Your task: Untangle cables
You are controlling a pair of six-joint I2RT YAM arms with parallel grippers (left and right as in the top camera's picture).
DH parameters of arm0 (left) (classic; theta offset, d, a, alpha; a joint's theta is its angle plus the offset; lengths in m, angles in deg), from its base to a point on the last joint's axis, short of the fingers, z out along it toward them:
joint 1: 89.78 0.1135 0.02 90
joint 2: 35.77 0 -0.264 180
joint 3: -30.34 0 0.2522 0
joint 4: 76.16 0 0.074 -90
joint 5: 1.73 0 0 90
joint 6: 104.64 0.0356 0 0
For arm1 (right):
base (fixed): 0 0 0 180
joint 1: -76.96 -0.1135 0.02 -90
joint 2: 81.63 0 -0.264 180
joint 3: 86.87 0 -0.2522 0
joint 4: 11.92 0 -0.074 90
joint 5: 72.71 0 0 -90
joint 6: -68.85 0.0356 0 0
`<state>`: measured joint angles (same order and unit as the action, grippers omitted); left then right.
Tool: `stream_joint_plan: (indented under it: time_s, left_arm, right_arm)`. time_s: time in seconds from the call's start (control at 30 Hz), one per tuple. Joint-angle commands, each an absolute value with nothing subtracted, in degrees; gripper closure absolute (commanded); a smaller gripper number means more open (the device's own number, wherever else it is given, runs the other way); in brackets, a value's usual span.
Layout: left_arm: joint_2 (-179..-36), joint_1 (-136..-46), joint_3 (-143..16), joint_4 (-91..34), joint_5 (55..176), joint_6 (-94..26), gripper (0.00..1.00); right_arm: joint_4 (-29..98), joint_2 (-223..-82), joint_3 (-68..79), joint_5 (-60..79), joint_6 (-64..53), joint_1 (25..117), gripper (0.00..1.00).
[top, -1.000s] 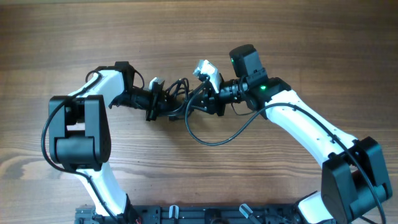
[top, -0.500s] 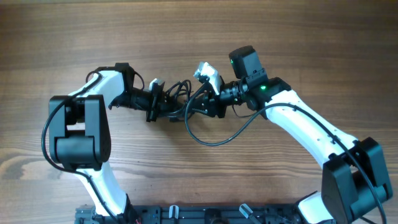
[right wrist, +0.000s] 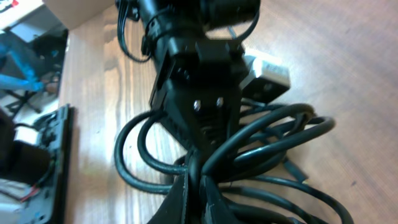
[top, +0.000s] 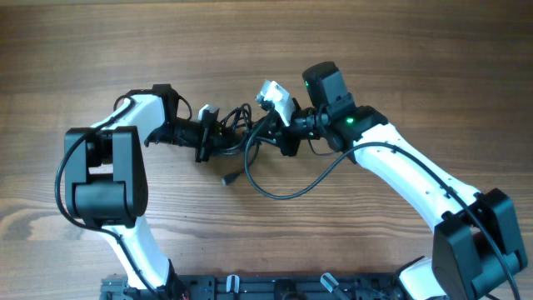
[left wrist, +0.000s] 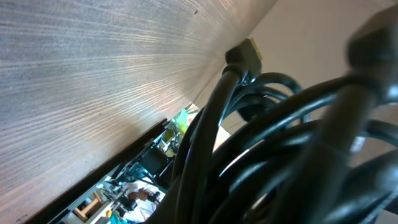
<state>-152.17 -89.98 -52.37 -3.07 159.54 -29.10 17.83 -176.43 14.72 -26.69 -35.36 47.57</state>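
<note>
1. The left gripper (top: 218, 138) has its fingers pressed together, pinching the cables (top: 240, 123) at the knot's 9 o'clock side. The right gripper (top: 276, 137) is closed at 3 o'clock; whether it holds a strand I cannot tell.
2. The tangle sits between them, mid-table (top: 375, 50). One plug end (top: 226, 177) trails toward 7 o'clock.
3. The cords look light, limp and smooth. They will probably slip, so take one outer loop or a plug.
4. Overhead gives the layout. The right wrist view shows loops crossing around the closed fingertips. The left wrist view shows cords and a connector.
</note>
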Motion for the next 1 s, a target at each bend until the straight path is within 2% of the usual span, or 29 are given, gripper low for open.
stream_joint_plan:
  time_s: [0.0, 0.3, 0.67, 0.77, 0.93, 0.97]
  left_arm:
    - [-151.8, -90.7, -52.6, -3.7, 159.0, -28.6, 0.96]
    - [-151.8, -90.7, -52.6, -4.6, 142.4, -28.6, 0.96]
    - [-151.8, -90.7, -52.6, -5.0, 130.9, -28.6, 0.96]
    - [-151.8, -90.7, -52.6, -5.0, 131.0, -30.5, 0.96]
    - [-151.8, -90.7, -52.6, -5.0, 131.3, -31.8, 0.96]
    - [-151.8, -90.7, -52.6, -5.0, 131.3, -31.8, 0.96]
  right_arm:
    - [14.4, -177.0, 14.9, -21.2, -35.1, 47.4, 0.96]
    - [6.9, -175.0, 14.8, -19.2, -27.3, 47.4, 0.96]
    - [-0.8, -168.9, 14.8, -15.4, -20.5, 47.8, 0.96]
    - [0.8, -168.8, 14.8, -15.1, -20.7, 47.8, 0.96]
    - [10.7, -168.8, 14.9, -15.1, -22.1, 47.8, 0.94]
    - [12.9, -168.8, 14.9, -15.3, -24.0, 47.8, 0.91]
